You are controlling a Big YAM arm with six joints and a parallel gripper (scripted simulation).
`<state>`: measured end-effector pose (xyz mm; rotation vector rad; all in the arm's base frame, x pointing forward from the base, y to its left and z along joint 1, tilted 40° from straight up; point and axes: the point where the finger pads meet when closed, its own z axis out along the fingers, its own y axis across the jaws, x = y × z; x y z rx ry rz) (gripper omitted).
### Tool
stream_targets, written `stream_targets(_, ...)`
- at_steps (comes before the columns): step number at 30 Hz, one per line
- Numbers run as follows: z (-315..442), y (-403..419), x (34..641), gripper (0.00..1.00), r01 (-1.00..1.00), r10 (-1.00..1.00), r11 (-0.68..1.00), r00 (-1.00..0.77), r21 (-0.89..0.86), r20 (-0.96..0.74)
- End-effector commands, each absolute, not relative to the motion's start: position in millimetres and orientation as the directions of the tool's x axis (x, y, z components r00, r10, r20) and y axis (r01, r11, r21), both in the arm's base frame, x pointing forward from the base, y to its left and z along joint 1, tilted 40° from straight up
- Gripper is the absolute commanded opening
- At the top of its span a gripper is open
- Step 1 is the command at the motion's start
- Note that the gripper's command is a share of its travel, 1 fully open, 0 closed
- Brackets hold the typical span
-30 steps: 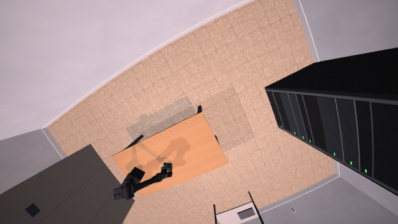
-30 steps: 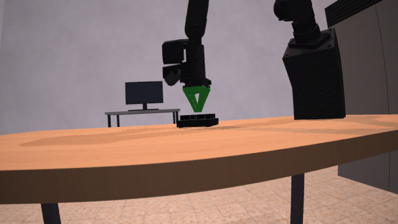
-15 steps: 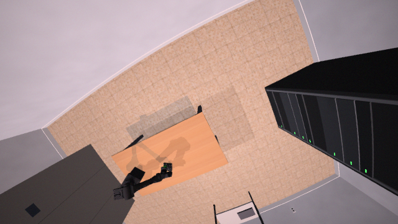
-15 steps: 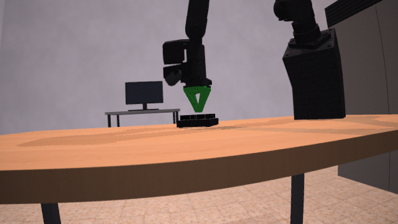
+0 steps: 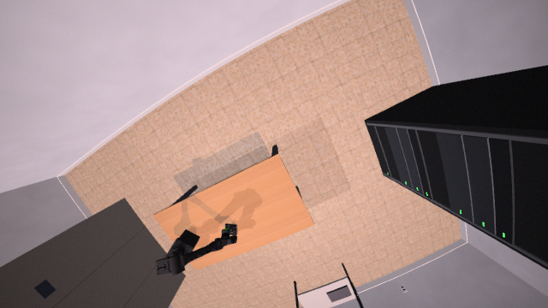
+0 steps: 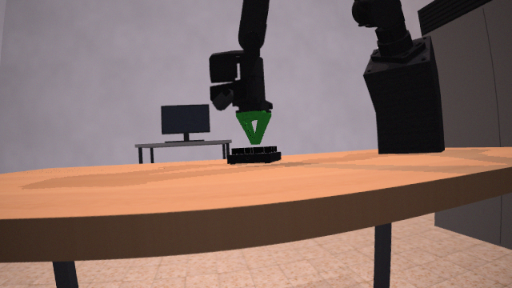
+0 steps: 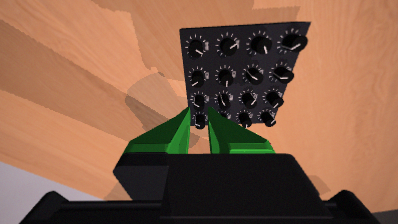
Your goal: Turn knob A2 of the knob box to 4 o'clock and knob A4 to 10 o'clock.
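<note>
The black knob box (image 7: 210, 64) (image 6: 254, 158) (image 5: 232, 225) stands flat on the wooden table (image 7: 75, 75) (image 6: 160, 192) (image 5: 265, 192), showing four rows of knobs with white lines. My green-fingered gripper (image 7: 199, 116) (image 6: 254, 142) hangs tip-down just above the box's near left corner in the wrist view. Its fingers stand a narrow gap apart, on either side of the corner knob (image 7: 200, 121) of the nearest row. I see nothing gripped between them. The printed names are too small to read, so I cannot tell which knob this is.
The arm's black base block (image 6: 404, 96) stands on the table to the right of the box. A black server rack (image 5: 471, 150), a grey cabinet (image 5: 86, 257) and a far desk with a monitor (image 6: 185, 120) stand off the table.
</note>
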<state>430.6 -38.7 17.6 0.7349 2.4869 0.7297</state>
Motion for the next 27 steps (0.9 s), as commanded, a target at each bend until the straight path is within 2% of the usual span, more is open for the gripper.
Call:
stream_targets(1,22.1,-38.9,433.3,0.19,0.357,0.600,0.719,-0.752,0.596,-0.273)
stream_targets(27,25.9,-36.2,433.7,0.19,0.349,0.596,0.722,-0.752,0.597,-0.281)
